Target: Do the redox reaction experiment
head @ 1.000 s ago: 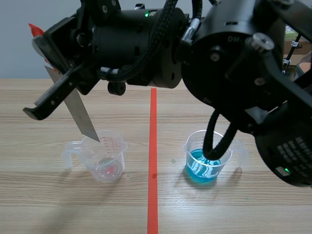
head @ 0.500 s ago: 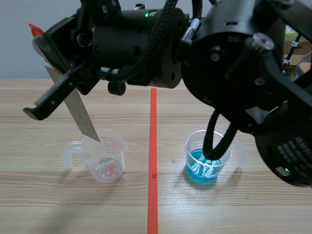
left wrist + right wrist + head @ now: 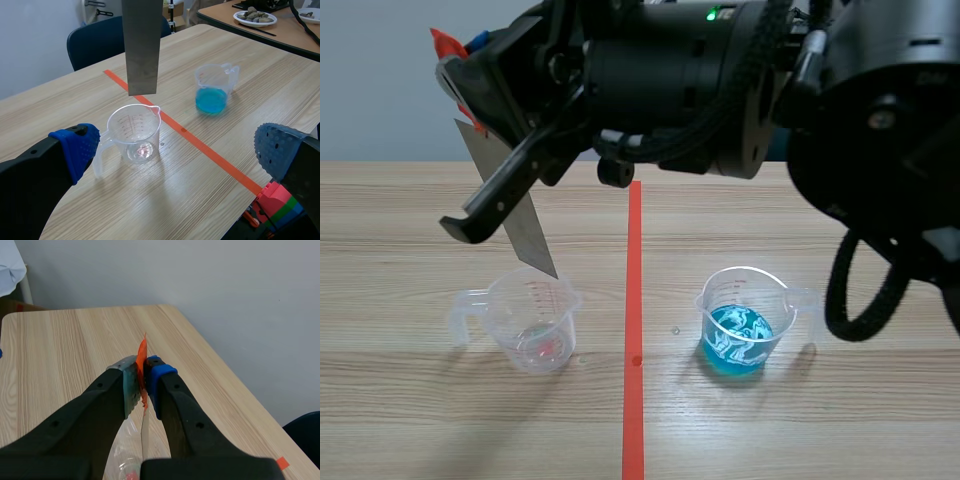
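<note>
Right claw [image 3: 141,367] is pinching the orange-taped top end of the flat grey metal strip [image 3: 534,245], fingers closed tight on it. In the scene view the strip is hanging tilted at upper left of the frame. Its lower tip is sitting just above the rim of the clear plastic measuring cup [image 3: 535,322] at lower left, with a gap showing in the left wrist view. Left claw [image 3: 177,150] is gaping wide, gripping nothing, with the strip and clear cup ahead of it. The clear plastic cup of blue liquid [image 3: 745,325] is standing right of centre on the wooden table [image 3: 420,200].
</note>
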Controlling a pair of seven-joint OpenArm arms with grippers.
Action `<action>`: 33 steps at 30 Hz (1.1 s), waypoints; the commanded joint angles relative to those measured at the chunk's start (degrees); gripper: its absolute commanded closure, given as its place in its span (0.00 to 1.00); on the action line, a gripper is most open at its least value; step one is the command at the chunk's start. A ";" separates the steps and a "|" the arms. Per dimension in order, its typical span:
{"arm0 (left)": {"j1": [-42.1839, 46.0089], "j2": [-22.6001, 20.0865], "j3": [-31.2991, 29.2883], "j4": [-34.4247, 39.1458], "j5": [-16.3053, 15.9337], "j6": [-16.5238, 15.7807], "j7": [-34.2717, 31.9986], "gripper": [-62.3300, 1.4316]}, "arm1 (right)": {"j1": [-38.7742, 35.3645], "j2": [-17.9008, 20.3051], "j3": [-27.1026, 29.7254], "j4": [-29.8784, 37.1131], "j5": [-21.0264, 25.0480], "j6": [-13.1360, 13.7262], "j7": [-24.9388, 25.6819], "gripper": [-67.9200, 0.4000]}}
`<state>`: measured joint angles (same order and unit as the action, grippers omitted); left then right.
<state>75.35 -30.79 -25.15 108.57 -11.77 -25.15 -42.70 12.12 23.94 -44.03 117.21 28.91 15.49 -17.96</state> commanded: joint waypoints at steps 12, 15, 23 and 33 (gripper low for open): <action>0.09 0.24 0.26 0.50 -0.37 0.11 -1.03 0.00 | -6.60 11.47 10.56 2.64 4.76 6.32 8.13 0.98; 0.09 0.24 0.26 0.50 -0.35 0.11 -0.96 0.00 | -8.33 15.06 13.29 2.64 6.29 7.56 11.08 0.98; 0.09 0.26 0.26 0.50 -0.37 0.11 -1.01 0.00 | -13.88 24.90 21.40 2.64 8.09 10.38 19.85 0.98; 0.09 0.26 0.26 0.50 -0.37 0.11 -0.98 0.00 | -21.27 33.46 31.12 2.03 9.31 16.24 27.04 0.98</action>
<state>75.35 -30.79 -25.15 108.57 -11.75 -25.15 -42.72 -9.63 56.88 -13.37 118.83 37.58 31.42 7.86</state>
